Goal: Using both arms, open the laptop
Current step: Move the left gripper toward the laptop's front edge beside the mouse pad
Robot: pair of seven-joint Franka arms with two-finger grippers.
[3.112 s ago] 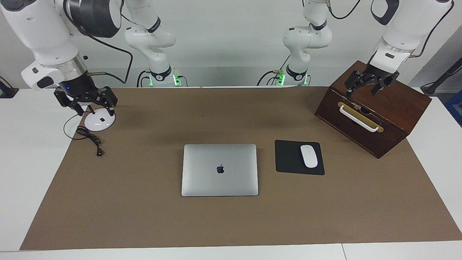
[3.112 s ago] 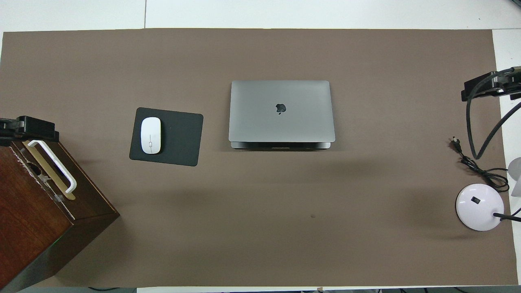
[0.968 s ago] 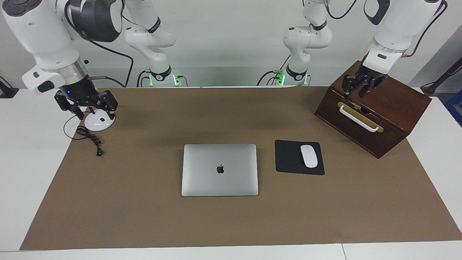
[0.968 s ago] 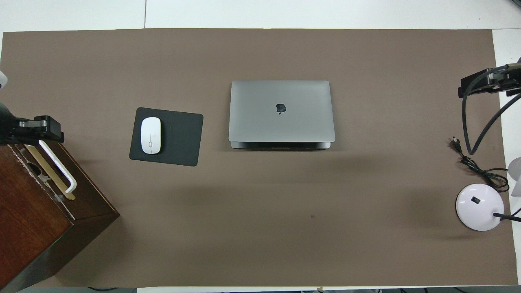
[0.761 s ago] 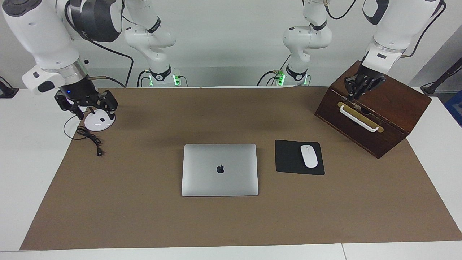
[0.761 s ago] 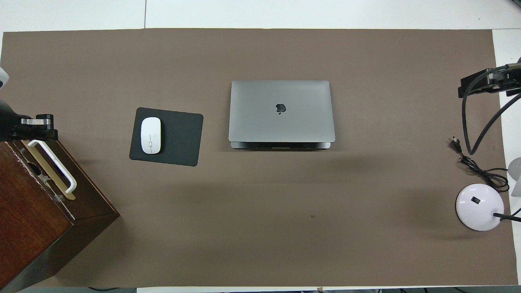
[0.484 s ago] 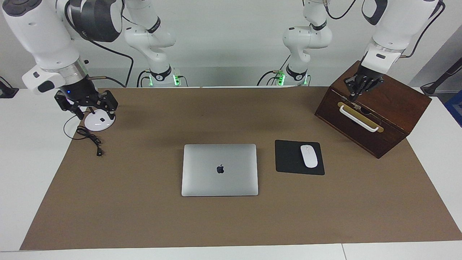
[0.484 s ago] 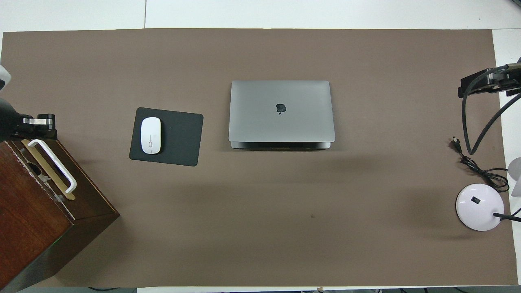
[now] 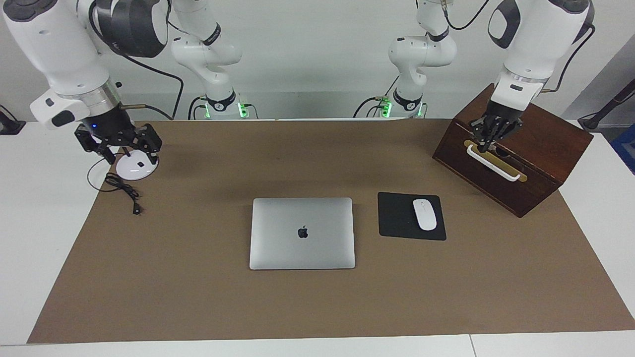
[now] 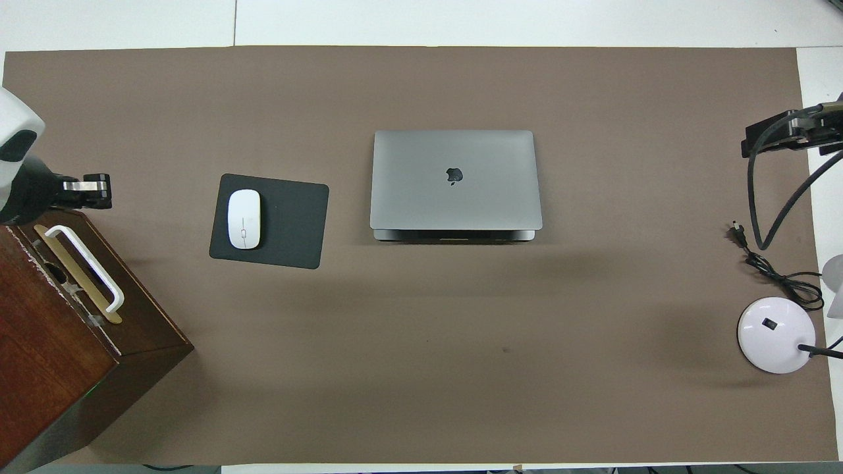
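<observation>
The laptop (image 9: 302, 233) lies shut, lid up, in the middle of the brown mat (image 9: 317, 307) on the white desk (image 9: 30, 248), well apart from both sets of jaws. The left gripper (image 9: 488, 140), jaws together, hangs over the wooden box (image 9: 540, 153) at the left arm's end of the desk, close above its white handle (image 9: 496, 166). The right gripper (image 9: 126, 148), jaws apart, hovers out past the round lamp base (image 9: 136, 168) at the right arm's end. Beside the laptop, toward the left arm's end, a white mouse (image 9: 424, 214) rests on a black pad (image 9: 397, 218). A black cord (image 9: 124, 191) lies coiled near the lamp base. A pale wall (image 9: 317, 49) rises past the arm bases.
</observation>
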